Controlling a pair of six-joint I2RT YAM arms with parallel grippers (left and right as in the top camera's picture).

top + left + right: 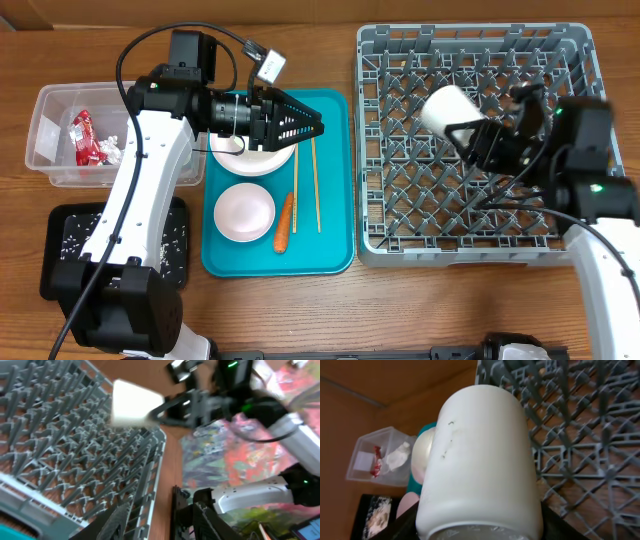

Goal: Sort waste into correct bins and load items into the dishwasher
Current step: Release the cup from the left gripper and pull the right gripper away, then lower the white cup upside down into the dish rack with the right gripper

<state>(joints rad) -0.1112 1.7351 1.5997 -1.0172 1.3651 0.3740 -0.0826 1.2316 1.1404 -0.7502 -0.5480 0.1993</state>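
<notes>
Table (300, 310): wood, grain showed plainly, low satin sheen.
Dish rack (470, 250), right of frame: moulded grey plastic, looked matt.
Teal tray (335, 200), centre: smooth plastic, carried a faint gloss.
Tub (45, 110), upper left: clear plastic, slightly cloudy.
Red wrapper (82, 135) inside it looked like shiny film.
Napkin (108, 150) beside it was crumpled white paper, matt.
Black tray (48, 262), lower left: dull black plastic, flecked with pale grains.
Cup (480, 460): white, smooth, soft sheen. A few small dark scuffs ran down its side. Ceramic or plastic could not be told.
Bowls (245, 212): white, smooth.
Chopsticks (316, 185): pale bare wood.
Carrot (284, 222): orange, matt skin.
Left arm (150, 170): smooth white shell, semi-gloss.
</notes>
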